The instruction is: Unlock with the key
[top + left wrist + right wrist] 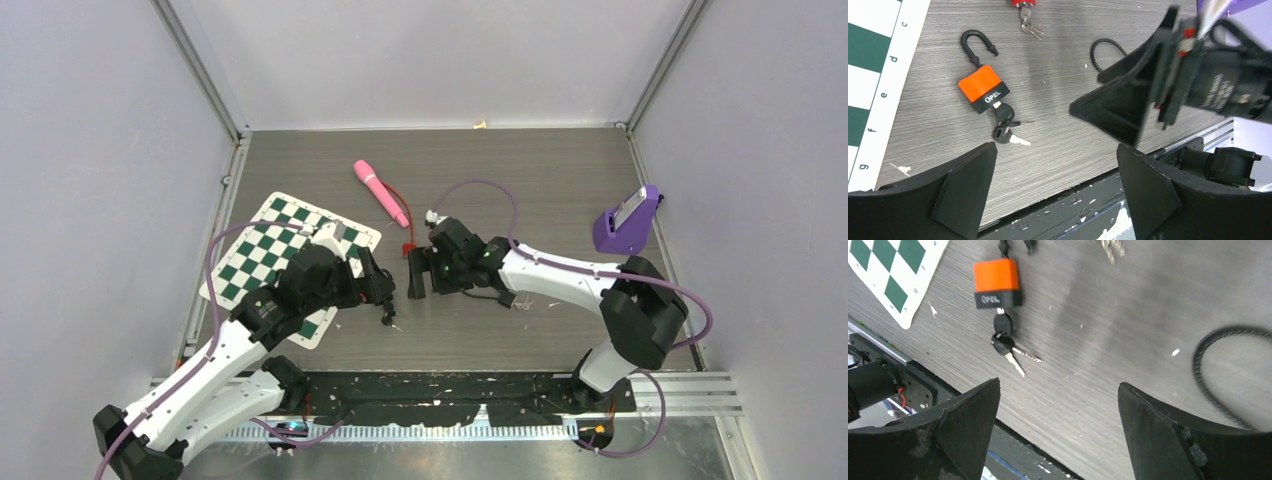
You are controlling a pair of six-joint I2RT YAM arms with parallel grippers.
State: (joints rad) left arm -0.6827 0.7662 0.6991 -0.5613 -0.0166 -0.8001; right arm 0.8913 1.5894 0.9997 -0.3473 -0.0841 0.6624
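We see a grey wood-grain table (540, 170) with both arms reaching in over its middle. The left gripper (1055, 155) is spread wide and grips nothing. The right gripper (1058, 390) faces it from the right, just beside it, also spread wide with nothing between its fingers. In the left wrist view the right gripper is blurred.

A green-and-white chessboard mat (262, 245) lies on the left of the table, partly under the left arm. A purple plastic block (627, 222) stands at the far right, well apart from both arms. A pink plastic cylinder (381, 192) lies far of the grippers, near the middle.

The orange padlock with a black base marked OPEL (983, 89) lies flat on the bare table, just right of the mat's edge, under and between the two grippers. Its black shackle (970, 42) has its free end clear of the body. A black-headed key (1000, 112) sits in the base, and a ring on it carries two more keys (1018, 141), which rest on the table. We note a separate set of small keys on a red padlock (1028, 25) farther out.
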